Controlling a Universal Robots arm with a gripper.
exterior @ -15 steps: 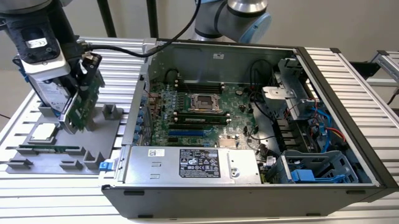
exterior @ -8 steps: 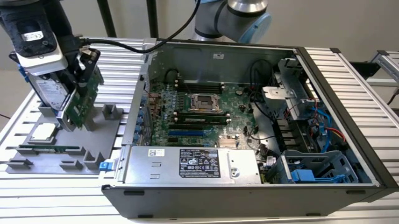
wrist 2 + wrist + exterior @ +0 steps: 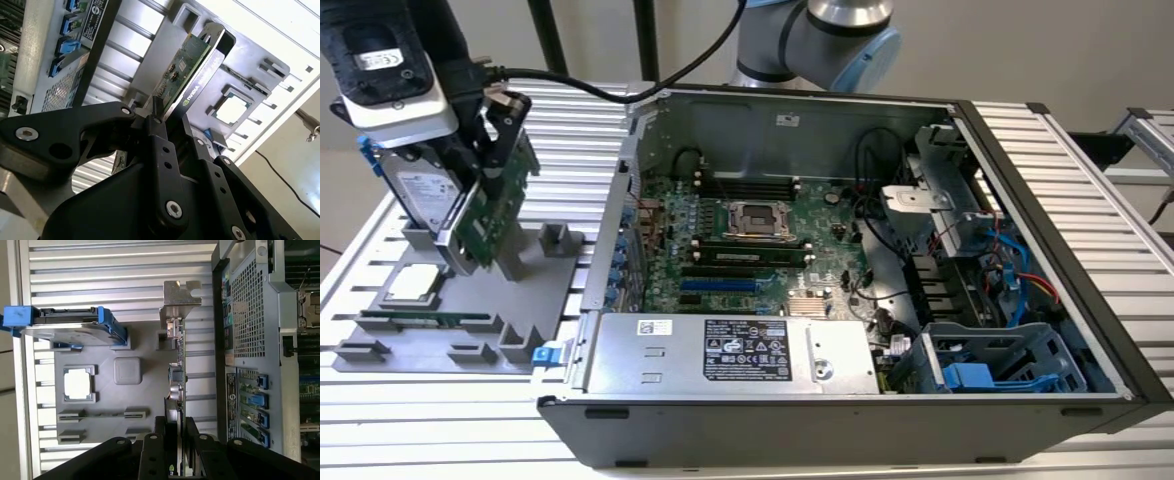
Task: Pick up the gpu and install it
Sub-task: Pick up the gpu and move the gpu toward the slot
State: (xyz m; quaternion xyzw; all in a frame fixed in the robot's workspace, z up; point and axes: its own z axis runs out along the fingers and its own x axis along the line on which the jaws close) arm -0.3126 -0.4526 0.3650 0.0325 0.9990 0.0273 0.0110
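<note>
Clamping gripper (image 3: 169, 117) hiding gpu (image 3: 186, 65) edge

A robotics lab: opened computer case (image 3: 827, 435) on slatted aluminium bench (image 3: 440, 420).

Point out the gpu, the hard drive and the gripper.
gpu (image 3: 184, 65), second wrist view, on its green board face.
hard drive (image 3: 65, 330), first wrist view, on its silver body.
gripper (image 3: 176, 415), first wrist view, midway between its fingertips.
</note>
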